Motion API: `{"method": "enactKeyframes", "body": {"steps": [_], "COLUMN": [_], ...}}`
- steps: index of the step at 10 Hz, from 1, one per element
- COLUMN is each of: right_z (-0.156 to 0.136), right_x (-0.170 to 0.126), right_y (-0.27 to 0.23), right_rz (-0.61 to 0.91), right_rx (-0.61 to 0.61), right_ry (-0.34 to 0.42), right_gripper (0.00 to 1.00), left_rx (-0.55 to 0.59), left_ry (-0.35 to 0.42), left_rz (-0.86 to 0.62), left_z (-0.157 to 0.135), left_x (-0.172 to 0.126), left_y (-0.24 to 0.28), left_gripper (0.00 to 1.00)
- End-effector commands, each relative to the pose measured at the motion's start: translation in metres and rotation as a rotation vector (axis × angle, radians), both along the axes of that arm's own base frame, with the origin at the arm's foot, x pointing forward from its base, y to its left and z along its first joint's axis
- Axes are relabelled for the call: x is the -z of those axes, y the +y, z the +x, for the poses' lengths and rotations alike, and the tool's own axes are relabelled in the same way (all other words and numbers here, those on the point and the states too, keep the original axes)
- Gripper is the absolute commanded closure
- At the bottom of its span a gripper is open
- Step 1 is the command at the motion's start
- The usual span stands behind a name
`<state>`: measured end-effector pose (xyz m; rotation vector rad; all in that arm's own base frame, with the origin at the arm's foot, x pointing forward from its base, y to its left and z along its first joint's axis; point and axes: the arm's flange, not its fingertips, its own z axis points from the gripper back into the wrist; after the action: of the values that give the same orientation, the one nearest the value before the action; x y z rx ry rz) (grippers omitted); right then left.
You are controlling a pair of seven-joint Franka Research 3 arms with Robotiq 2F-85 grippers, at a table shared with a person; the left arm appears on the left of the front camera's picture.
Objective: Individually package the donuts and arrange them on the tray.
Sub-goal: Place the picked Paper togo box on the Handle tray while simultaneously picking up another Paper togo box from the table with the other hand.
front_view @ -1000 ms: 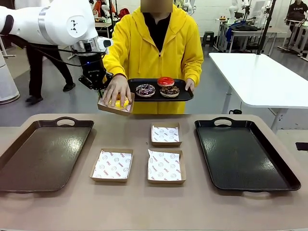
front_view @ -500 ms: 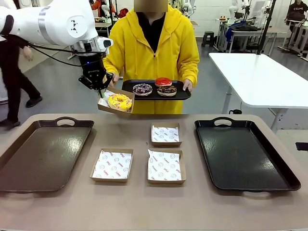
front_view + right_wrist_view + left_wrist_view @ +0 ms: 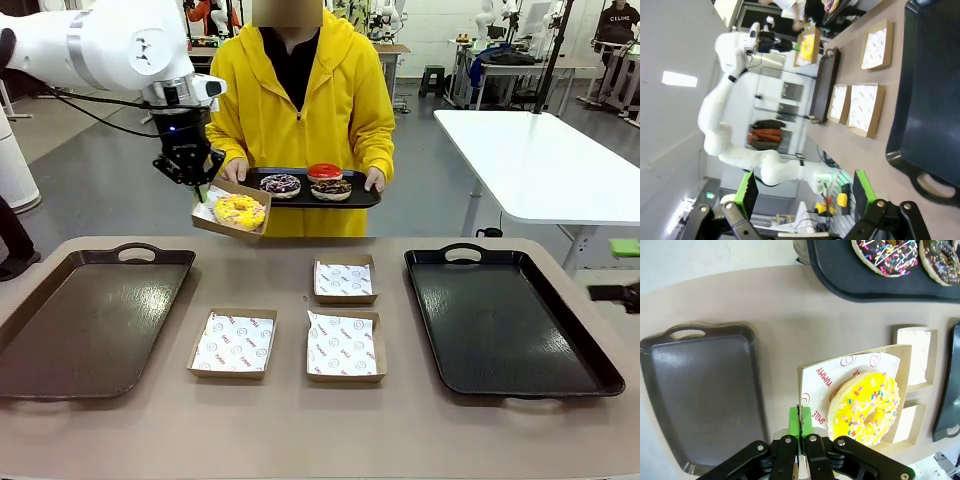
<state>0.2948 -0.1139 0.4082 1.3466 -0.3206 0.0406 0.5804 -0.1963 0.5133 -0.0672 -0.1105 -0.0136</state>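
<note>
- The left claw (image 3: 198, 187) is pinched fully closed on the near-left rim of a cardboard box (image 3: 228, 231). In the left wrist view its green pads (image 3: 794, 421) meet on the box's edge and the printed paper liner.
- This box hangs in the air, slightly tilted, over the far edge of the table (image 3: 300, 430) and just in front of the person in the yellow hoodie.
- The yellow donut (image 3: 239, 210) lies in the held box on the liner. It does not touch the claw.
- The right claw (image 3: 805, 192) stands wide apart and holds nothing. It is raised high at the right side of the table, beside the black tray (image 3: 590, 372).
- The person's hands (image 3: 234, 170) grip both ends of a small dark serving tray (image 3: 365, 200), held level at waist height just beyond the lifted box.
- Three donuts sit on that serving tray:
  - the glossy red donut (image 3: 324, 172) at the back;
  - the dark donut with purple-white sprinkles (image 3: 280, 185) front left;
  - the chocolate-brown donut (image 3: 331, 188) front right, touching the red one.
- Three empty lined boxes rest on the middle of the table, two near (image 3: 233, 343) (image 3: 345, 345) and one farther back (image 3: 344, 280).
- A brown tray (image 3: 60, 375) lies at the left of the table.
</note>
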Motion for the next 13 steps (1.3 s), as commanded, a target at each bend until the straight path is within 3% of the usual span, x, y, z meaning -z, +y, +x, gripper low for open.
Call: {"method": "enactKeyframes", "body": {"steps": [1,4,7,11,13], "right_z": [0.038,0.092,0.134,0.155,0.151], "right_x": [-0.031,-0.063,-0.068,-0.057,-0.059], "right_y": [0.053,0.146,0.216,0.255,0.249], "right_rz": [-0.124,-0.336,-0.495,-0.656,-0.583], "right_rx": [-0.039,-0.074,-0.054,-0.032,-0.065], "right_ry": [0.041,0.034,0.033,-0.053,-0.062], "right_gripper": [0.0,0.0,0.0,0.0,0.0], "left_rx": [0.065,0.065,0.005,-0.073,-0.058], "left_ry": [0.047,0.046,0.037,0.073,0.084], "left_rz": [0.028,0.024,0.022,0.019,0.043], "left_z": [-0.025,-0.048,-0.062,-0.066,-0.065], "left_x": [0.002,0.011,0.021,0.041,0.038], "left_y": [0.045,0.11,0.158,0.192,0.189], "left_gripper": [0.99,0.99,0.99,0.99,0.99]}}
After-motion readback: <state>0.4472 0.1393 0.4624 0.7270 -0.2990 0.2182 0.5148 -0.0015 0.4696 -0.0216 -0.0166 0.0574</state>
